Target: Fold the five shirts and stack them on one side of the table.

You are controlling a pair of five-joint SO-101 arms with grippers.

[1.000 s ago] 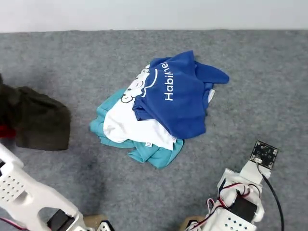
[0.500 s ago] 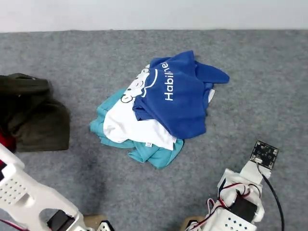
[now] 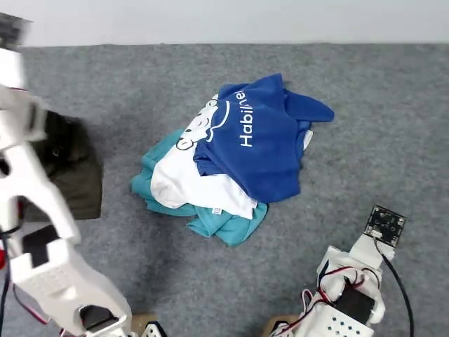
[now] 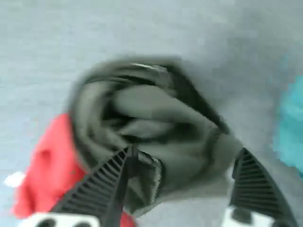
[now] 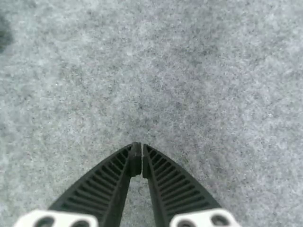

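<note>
A dark olive shirt (image 4: 156,123) lies bunched on a red shirt (image 4: 42,175) at the table's left side. My left gripper (image 4: 187,153) hangs open well above the olive shirt, holding nothing. In the high view the left arm (image 3: 31,168) stands raised over that olive shirt (image 3: 77,175). A blue shirt (image 3: 263,140) tops a loose pile in the middle, over a white shirt (image 3: 186,182) and a teal shirt (image 3: 224,225). My right gripper (image 5: 138,158) is shut and empty over bare carpet near the front right, where the right arm (image 3: 351,288) sits.
Grey carpet (image 3: 379,126) covers the table. A pale wall (image 3: 224,21) runs along the far edge. Open carpet lies to the right of the pile and in front of it.
The left arm has swung up from the front left corner to stand over the olive shirt, whose upper part shifted between the earlier frames. The pile and the right arm have not moved.
</note>
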